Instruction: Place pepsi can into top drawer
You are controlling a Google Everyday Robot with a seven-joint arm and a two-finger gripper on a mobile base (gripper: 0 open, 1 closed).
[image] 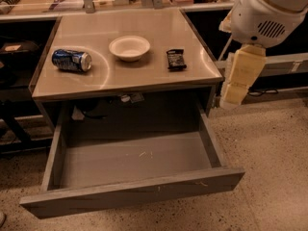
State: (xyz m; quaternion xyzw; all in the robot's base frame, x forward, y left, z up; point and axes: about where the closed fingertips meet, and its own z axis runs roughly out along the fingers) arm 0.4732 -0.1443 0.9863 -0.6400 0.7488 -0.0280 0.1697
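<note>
The pepsi can (71,60) is blue with silver ends and lies on its side at the left of the tabletop (120,83). The top drawer (130,191) is pulled fully open below the tabletop, and its plain grey bottom holds only a few small specks. My gripper (238,76) hangs cream-coloured under the white arm housing (267,13), just off the table's right edge. It is far to the right of the can, holds nothing visible and touches nothing.
A white bowl (129,47) stands mid-table, with a dark snack packet (175,59) to its right. Dark shelving flanks the table on both sides. A counter with clutter runs along the back. Speckled floor lies in front and to the right.
</note>
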